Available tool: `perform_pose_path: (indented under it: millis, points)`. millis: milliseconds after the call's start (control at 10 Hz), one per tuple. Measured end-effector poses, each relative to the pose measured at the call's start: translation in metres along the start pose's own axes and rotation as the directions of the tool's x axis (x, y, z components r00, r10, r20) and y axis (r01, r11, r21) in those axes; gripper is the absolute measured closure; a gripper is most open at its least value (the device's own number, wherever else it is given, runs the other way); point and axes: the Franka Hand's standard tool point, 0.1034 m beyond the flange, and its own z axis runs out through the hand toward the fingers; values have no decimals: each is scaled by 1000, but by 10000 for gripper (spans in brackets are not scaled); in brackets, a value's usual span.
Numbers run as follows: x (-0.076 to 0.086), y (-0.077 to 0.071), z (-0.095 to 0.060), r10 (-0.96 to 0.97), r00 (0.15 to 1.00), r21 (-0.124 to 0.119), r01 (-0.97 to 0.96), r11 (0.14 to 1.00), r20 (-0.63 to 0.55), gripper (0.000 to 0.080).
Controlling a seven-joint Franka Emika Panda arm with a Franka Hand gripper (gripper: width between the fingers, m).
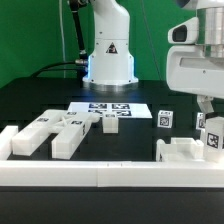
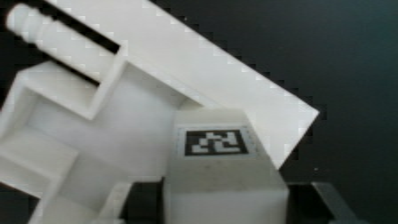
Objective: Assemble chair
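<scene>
Several chunky white plastic chair pieces lie loose on the black table [image 1: 40, 100]. A cluster of white blocks [image 1: 45, 135] sits at the lower left of the exterior view, just behind the white rail [image 1: 100, 172] that runs along the bottom of the frame. A small white tagged cube [image 1: 163, 120] stands right of centre, near the flat white marker board [image 1: 95, 107], and a short white piece [image 1: 110, 123] rests at that board's near edge.

At the lower right of the exterior view lies a white frame-shaped piece [image 1: 182, 150]. A white block with a black-and-white square tag [image 1: 213, 136] [image 2: 217, 142] is right against it. The white two-finger gripper [image 1: 206, 108] hangs directly over this block.

In the wrist view the block runs in between the dark fingers [image 2: 139, 205] and fills the gap. They are clenched on it. The arm's white base [image 1: 108, 55] stands at the upper centre.
</scene>
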Motion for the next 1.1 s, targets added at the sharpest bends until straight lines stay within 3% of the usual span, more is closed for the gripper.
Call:
perform_pose_path:
  millis: [300, 500, 700, 1100]
  points:
    - [-1, -1, 0, 215, 977, 5, -215, 977, 17, 509]
    - [-1, 0, 0, 182, 983, 2, -182, 983, 17, 509]
    - [-4, 0, 1, 88, 996, -1, -88, 996, 19, 199]
    - [-3, 0, 2, -275, 961, 3, 275, 961, 17, 151]
